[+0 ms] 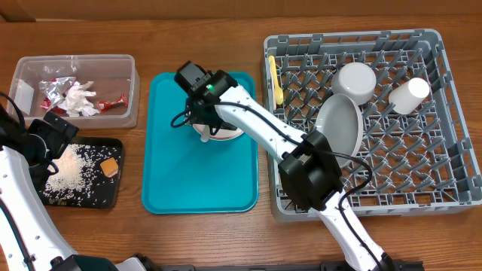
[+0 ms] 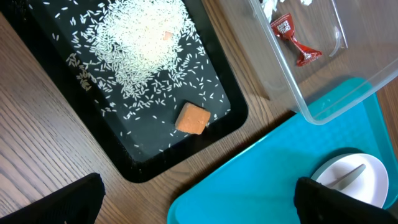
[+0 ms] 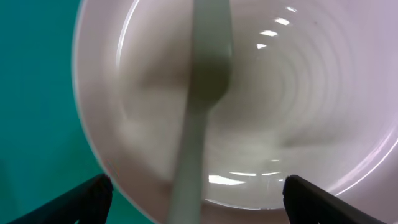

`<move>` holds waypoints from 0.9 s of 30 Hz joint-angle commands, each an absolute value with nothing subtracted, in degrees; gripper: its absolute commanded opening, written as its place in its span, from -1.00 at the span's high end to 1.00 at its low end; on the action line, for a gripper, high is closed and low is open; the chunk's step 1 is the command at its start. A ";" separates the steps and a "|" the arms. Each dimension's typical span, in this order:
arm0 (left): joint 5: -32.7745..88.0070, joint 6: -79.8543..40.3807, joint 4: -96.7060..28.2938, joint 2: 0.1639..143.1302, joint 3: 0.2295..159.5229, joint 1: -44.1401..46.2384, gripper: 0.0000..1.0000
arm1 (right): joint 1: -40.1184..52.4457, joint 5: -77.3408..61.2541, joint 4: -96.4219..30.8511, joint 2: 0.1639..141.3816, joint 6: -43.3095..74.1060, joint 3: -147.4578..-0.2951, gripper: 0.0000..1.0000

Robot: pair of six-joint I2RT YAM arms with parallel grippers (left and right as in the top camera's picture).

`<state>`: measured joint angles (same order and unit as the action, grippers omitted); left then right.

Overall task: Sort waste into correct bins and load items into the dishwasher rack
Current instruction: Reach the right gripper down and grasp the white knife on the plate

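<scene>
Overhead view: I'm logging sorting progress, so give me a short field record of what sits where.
clear tub: foil wrappers, napkin
black tray: rice, orange cube
teal tray: pale dish with a grey utensil
rack: yellow spoon, bowl, cup, grey plate
right gripper: open, over the pale dish
left gripper: open, empty

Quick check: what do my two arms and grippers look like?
The left arm and right arm are white tubular links with chunky black joints. The right carries thin black cables and a green light near its wrist. The left gripper and right gripper are black, with blunt black fingers.
</scene>
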<state>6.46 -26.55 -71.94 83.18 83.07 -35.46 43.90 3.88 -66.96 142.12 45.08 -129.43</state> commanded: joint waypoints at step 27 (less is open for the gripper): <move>6.66 -25.28 -71.72 83.37 82.76 -35.62 -1.00 | 40.47 5.52 -63.81 141.56 45.47 -125.86 0.69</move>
